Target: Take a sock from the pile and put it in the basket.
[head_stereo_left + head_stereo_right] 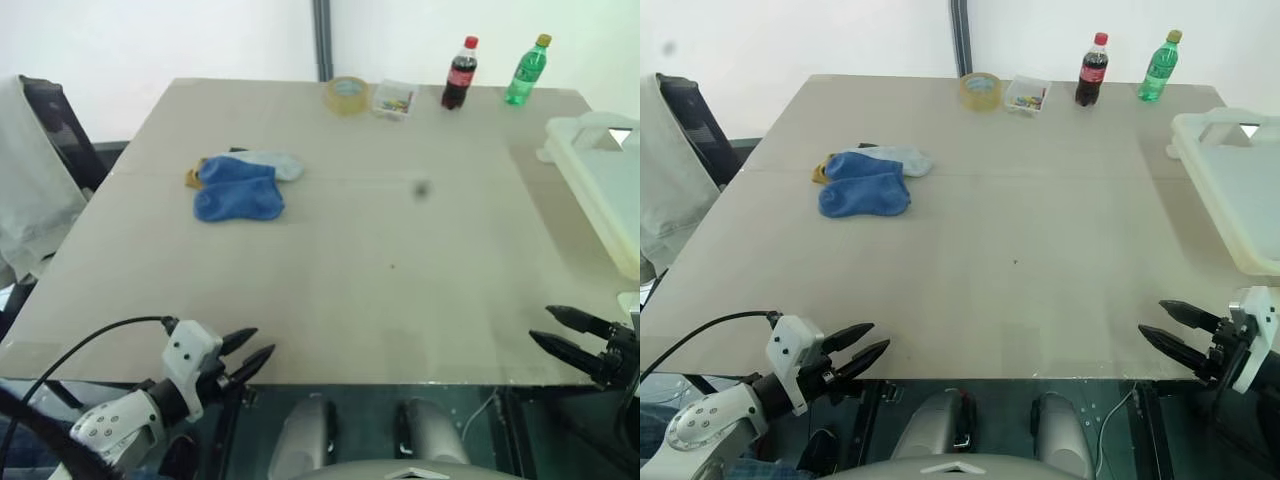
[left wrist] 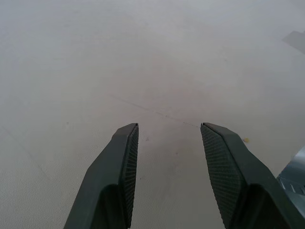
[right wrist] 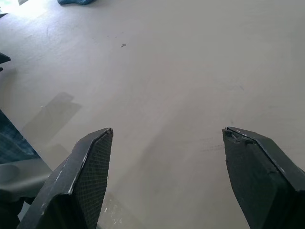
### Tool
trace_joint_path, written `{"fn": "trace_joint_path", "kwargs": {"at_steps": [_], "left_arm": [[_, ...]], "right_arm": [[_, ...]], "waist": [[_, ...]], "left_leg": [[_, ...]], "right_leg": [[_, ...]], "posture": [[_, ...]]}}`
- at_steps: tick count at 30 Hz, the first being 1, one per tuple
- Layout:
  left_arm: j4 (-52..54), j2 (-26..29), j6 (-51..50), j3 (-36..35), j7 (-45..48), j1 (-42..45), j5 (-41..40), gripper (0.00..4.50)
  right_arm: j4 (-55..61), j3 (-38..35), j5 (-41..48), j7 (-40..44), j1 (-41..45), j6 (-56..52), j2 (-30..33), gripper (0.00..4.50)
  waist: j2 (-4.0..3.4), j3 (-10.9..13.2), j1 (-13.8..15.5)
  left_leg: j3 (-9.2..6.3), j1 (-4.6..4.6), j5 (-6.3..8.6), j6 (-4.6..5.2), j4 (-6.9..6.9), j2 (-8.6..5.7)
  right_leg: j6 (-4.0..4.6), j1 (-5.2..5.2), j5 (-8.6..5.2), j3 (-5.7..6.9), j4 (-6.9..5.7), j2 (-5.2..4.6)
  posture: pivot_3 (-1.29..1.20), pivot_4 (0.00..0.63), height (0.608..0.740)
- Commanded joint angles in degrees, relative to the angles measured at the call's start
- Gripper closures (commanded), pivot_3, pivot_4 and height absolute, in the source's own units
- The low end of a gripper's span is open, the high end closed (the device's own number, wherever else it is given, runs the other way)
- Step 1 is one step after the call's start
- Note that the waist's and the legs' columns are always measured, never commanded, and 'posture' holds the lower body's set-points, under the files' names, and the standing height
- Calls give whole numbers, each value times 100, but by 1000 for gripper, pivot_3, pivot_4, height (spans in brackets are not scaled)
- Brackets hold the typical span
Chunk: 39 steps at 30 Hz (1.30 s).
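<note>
While nothing is in my grip yet, the wide beige surface (image 1: 1040,300) lies bare in front of me, with the off-white basket (image 1: 1240,190) at its right edge, far bigger than any sock. The pile (image 1: 868,180) sits well apart from it, on the far left half of the surface. My left claw (image 1: 868,350) hovers at the near edge with its fingers parted and empty; my right claw (image 1: 1165,330) hangs at the near right corner, spread wider and also empty. I judge the left arm should make the reach, coming down over the top blue sock (image 1: 865,195) and pinching a single layer so the others stay behind. That sock lies flat, its long axis running roughly across the surface from left to right.
</note>
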State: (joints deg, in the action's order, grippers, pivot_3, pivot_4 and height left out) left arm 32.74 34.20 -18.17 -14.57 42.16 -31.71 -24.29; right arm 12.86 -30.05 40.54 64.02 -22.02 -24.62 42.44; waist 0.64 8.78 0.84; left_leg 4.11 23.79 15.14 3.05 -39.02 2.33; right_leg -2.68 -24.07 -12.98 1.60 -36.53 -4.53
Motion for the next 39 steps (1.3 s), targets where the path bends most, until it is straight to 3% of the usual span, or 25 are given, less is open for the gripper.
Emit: {"fn": "trace_joint_path", "kwargs": {"at_steps": [1,8,29,34,39], "left_arm": [[-82,-10,290,21,55,144,120,2252],[-365,-92,522,208,10,603,293,2252],[-516,-72,745,16,105,605,261,2252],[-766,-244,575,267,-355,1151,518,2252],[-1164,-516,269,611,-1011,2309,900,2252]], "right_arm": [[53,60,-38,-63,159,32,19,768],[16,69,-92,-115,236,39,25,768],[38,148,-148,-140,242,137,-28,768],[573,54,573,149,436,369,-453,768],[960,91,674,150,384,259,-375,768]], "waist": [[0,0,-2],[-4,4,0],[-5,4,0],[-6,4,9],[3,3,6]], "left_leg": [[0,0,0,0,0,1],[0,0,0,2,0,-1],[2,0,3,8,1,-1],[0,-4,2,8,1,0],[1,-1,1,9,1,-3]], "right_leg": [[0,0,0,0,0,-2],[18,1,11,1,-1,3],[19,2,12,2,4,6],[7,5,5,3,1,8],[21,10,14,1,-1,13]], "posture": [[0,150,740],[0,150,740],[0,150,740],[0,150,740],[0,150,740]]}}
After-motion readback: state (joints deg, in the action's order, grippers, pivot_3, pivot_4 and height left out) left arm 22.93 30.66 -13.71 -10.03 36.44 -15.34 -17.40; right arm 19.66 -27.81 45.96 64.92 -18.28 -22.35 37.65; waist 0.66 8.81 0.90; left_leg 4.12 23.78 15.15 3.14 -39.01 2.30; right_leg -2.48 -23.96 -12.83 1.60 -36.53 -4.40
